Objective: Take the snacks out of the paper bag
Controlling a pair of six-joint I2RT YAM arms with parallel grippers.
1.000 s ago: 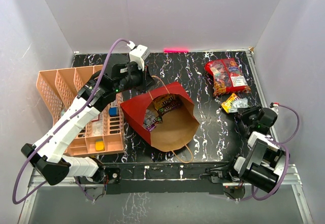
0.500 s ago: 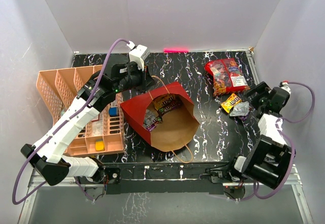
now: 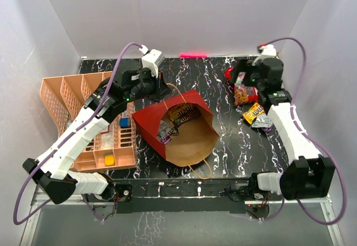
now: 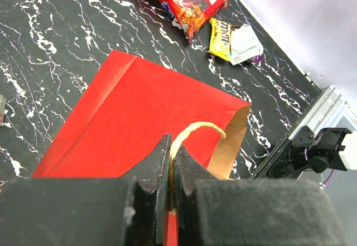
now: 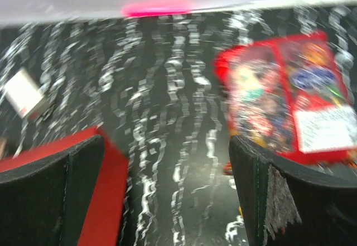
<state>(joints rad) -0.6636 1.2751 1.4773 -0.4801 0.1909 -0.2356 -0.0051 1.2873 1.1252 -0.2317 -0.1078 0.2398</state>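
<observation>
1. Right arm has swung from the near right corner to the far right of the bag [image 3: 153, 124]. The right gripper [image 5: 164, 162] now hangs over the red bags [image 5: 284, 101], its fingers spread wide and holding nothing.
2. Left gripper [image 4: 169, 168] sits at the bag's far left corner, fingers pressed together on the cord handle [image 4: 192, 128].
3. Bag lies on its side, mouth open toward the near edge. A brown packet [image 3: 183, 112] and a purple packet [image 3: 165, 131] are inside.
4. Right of the bag, a yellow packet [image 3: 252, 112] and a silver packet [image 3: 263, 120] lie touching, just nearer than the red bags.
5. Peach tray [image 3: 56, 98] stands left of the bag.
</observation>
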